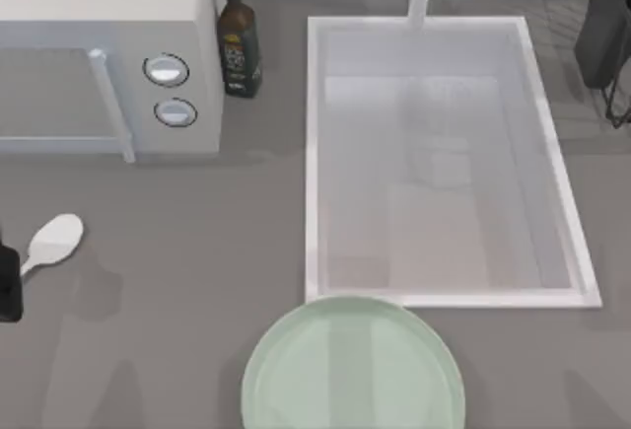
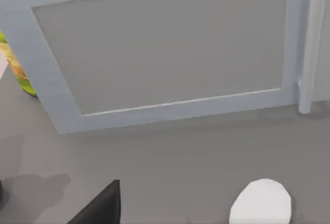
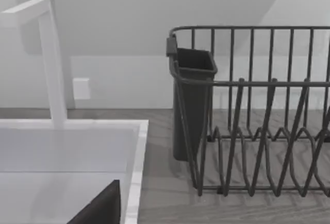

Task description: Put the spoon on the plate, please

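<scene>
The white spoon (image 1: 54,240) is at the far left of the counter, in front of the microwave, its oval bowl pointing up and right. It lies on the counter. Its handle runs down-left towards my left gripper (image 1: 10,279), a dark shape at the picture's left edge that is not yet shut on the handle. The left wrist view shows the spoon's bowl (image 2: 261,204) beside one dark finger (image 2: 98,209). The pale mint-green plate (image 1: 353,368) lies at the front middle, well to the right of the spoon.
A white sink (image 1: 315,163) lies behind the plate. A grey microwave (image 1: 108,74) stands at the back left, with a dark bottle (image 1: 238,39) beside it. A dark dish rack (image 3: 252,116) stands at the back right, seen past one finger (image 3: 100,209) of my right gripper.
</scene>
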Controlling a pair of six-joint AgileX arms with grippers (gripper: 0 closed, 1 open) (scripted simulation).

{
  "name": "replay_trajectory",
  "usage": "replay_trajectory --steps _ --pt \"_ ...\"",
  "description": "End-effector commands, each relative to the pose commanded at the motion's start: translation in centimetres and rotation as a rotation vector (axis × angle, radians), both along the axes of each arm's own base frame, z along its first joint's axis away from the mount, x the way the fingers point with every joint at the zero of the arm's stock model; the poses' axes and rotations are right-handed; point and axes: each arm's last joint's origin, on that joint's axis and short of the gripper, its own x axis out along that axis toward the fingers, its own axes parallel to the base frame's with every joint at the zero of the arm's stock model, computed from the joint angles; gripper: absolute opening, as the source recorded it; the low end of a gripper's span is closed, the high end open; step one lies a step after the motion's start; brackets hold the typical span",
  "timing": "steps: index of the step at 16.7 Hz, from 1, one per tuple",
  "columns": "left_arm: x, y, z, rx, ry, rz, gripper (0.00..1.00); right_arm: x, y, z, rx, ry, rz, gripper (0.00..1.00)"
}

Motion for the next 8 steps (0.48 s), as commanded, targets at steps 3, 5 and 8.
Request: replay_trajectory --steps 3,5,8 --pt "2.8 0.5 1.3 0.089 0.293 -0.036 1.0 0.0 0.0 0.0 0.0 0.0 0.0 1.0" --pt "5.2 0.9 1.5 0.137 0.503 -0.078 1.0 0.0 0.0 0.0 0.0 0.0 0.0 1.0" --pt "8.9 1.7 1.2 0.185 0.781 -0.161 1.0 0.0 0.0 0.0 0.0 0.0 0.0 1.0"
